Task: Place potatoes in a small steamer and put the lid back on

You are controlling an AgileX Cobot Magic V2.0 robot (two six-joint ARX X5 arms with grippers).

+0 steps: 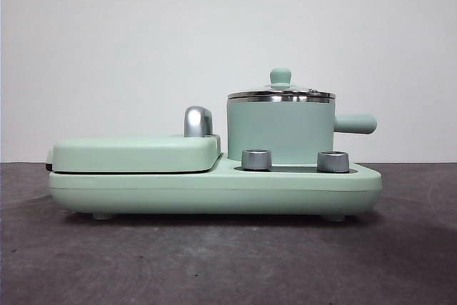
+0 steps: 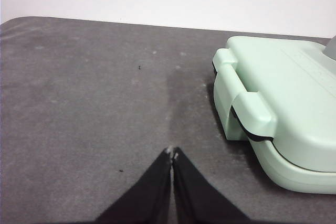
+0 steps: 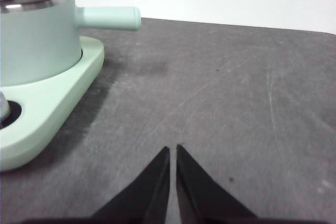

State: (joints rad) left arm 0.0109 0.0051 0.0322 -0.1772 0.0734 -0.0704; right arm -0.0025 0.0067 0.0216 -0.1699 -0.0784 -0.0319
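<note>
glass lid (image 1: pixel 280 93) sits on the round mint steamer (image 1: pixel 280 131); no potato is visible.
left gripper (image 2: pixel 172 153) and right gripper (image 3: pixel 172 150) are closed and empty above the rough grey table (image 1: pixel 214 262).

We see even, soft light on a bright white wall (image 1: pixel 214 48). Glare glints off the lid (image 1: pixel 280 93) rim. A faint shadow lies under the appliance base (image 1: pixel 214 191). Wrist views look slightly soft near the edges.
</note>
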